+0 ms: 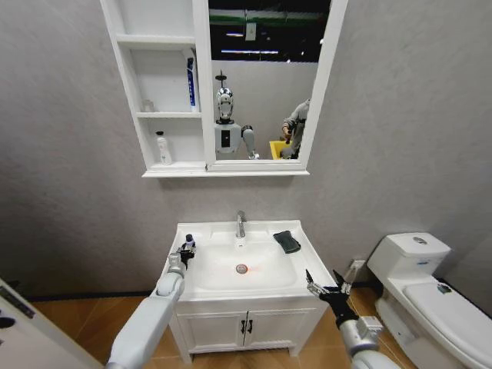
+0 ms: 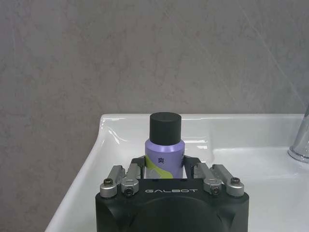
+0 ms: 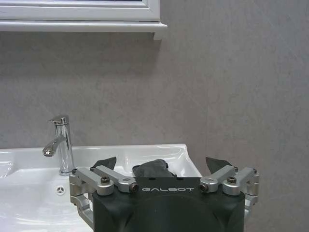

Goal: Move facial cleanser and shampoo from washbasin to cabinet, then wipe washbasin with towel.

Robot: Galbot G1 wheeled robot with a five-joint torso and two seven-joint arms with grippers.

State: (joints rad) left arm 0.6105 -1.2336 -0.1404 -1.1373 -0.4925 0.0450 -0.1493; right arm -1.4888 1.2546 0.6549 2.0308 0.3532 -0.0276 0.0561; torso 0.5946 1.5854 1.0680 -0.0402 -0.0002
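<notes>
Left gripper (image 2: pixel 164 170), jaws closed around a small purple black-capped plastic bottle (image 2: pixel 164 147), probably the shampoo, on the white ceramic washbasin (image 2: pixel 87 169) rim's left corner. Light, rigid, likely slick; mid-body hold suits. Right gripper (image 3: pixel 164 166) hovers, jaws wide.

A white toilet (image 1: pixel 430 296) with its lid closed is seen on an orange-brown tiled floor (image 1: pixel 73 323), against a grey textured wall (image 1: pixel 61 154).
</notes>
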